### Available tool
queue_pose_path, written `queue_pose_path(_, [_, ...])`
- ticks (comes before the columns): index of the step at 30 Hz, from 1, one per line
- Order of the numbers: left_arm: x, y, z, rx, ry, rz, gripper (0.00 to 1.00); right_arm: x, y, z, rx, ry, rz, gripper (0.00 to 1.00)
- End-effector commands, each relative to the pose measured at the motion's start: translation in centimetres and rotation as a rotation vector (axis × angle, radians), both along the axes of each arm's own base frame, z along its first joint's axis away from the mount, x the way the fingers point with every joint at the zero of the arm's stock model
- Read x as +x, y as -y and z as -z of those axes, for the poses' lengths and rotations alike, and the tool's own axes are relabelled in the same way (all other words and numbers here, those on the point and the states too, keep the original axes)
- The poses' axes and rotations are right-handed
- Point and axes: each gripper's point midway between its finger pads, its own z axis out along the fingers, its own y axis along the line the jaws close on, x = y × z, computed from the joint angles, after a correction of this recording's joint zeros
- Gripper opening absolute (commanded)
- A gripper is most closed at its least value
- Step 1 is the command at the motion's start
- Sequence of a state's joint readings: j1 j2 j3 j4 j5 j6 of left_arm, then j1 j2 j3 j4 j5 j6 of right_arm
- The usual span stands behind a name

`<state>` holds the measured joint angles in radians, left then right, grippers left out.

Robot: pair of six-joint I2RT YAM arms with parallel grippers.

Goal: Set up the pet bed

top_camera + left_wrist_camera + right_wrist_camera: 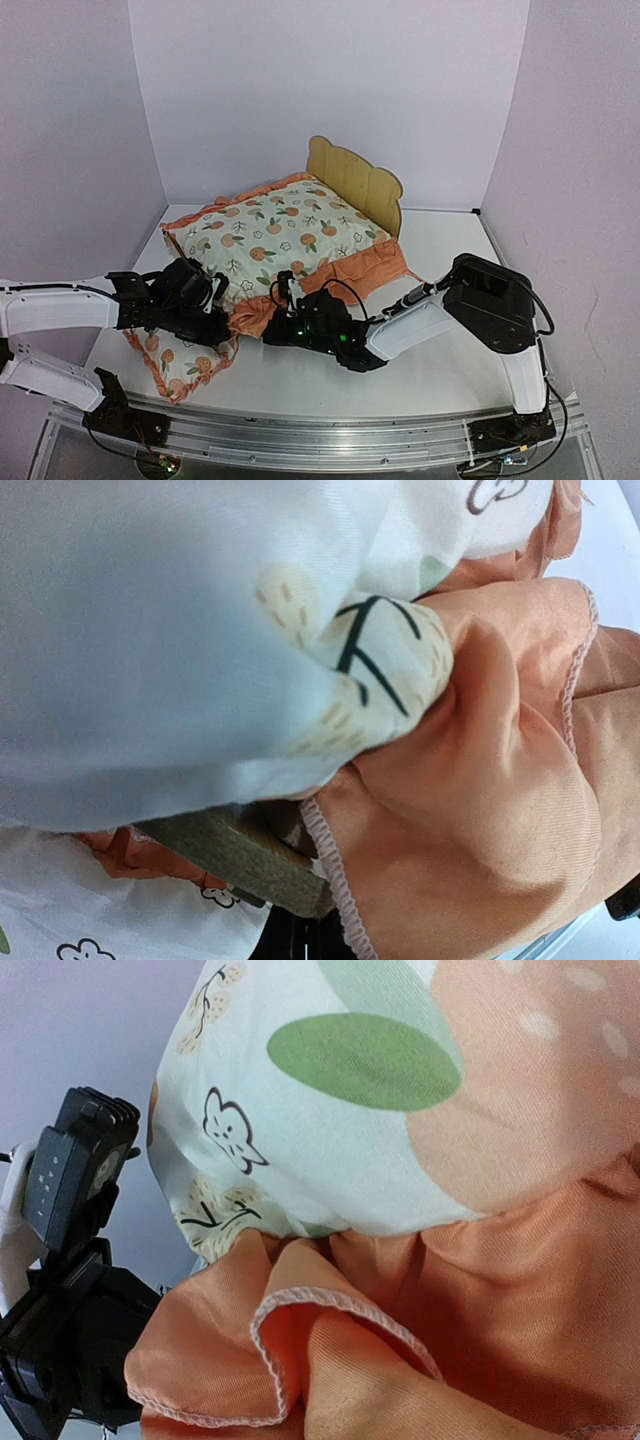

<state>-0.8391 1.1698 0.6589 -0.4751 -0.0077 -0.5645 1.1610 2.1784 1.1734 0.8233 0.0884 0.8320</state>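
Near: left gripper point(213, 297) clenched on ruffle of large orange-ruffled fruit-print mattress cushion point(270, 235); right gripper point(284, 292) closed beside it, hold unclear. Beyond both, light plywood bear-ear pet bed point(355, 185) under cushion's far end. Step: seating cushion; next needs even forward carry

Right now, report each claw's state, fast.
Left claw: closed, apparently pinching the cushion by its orange ruffle.
Right claw: closed against the ruffle; whether it grips anything cannot be told.

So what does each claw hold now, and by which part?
The left claw pinches the cushion by its orange frill at the near edge. The right claw is shut at the same frill; whether it grips cannot be told.
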Motion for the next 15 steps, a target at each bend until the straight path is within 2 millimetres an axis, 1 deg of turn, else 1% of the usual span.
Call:
queue_pose_path(1, [4.5, 1.3, -5.8, -0.116, 0.189, -0.126, 0.0, -1.1, -0.1, -2.8, 0.043, 0.053, -0.059, 0.0])
queue_pose_path(7, [4.8, 2.2, -6.8, -0.149, 0.195, -0.113, 0.0, -2.8, -0.7, -3.6, 0.069, 0.019, -0.162, 0.0])
queue_pose_path(11, [5.2, 2.7, -7.4, -0.167, 0.214, -0.106, 0.0, -3.7, -0.9, -4.1, 0.086, 0.001, -0.208, 0.0])
queue_pose_path(13, [5.3, 2.9, -7.2, -0.169, 0.222, -0.101, 0.0, -3.8, -1.1, -4.4, 0.092, 0.004, -0.219, 0.0])
queue_pose_path(15, [5.1, 3.4, -6.5, -0.163, 0.207, -0.069, 0.0, -3.9, -1.3, -4.9, 0.102, 0.013, -0.229, 0.0])
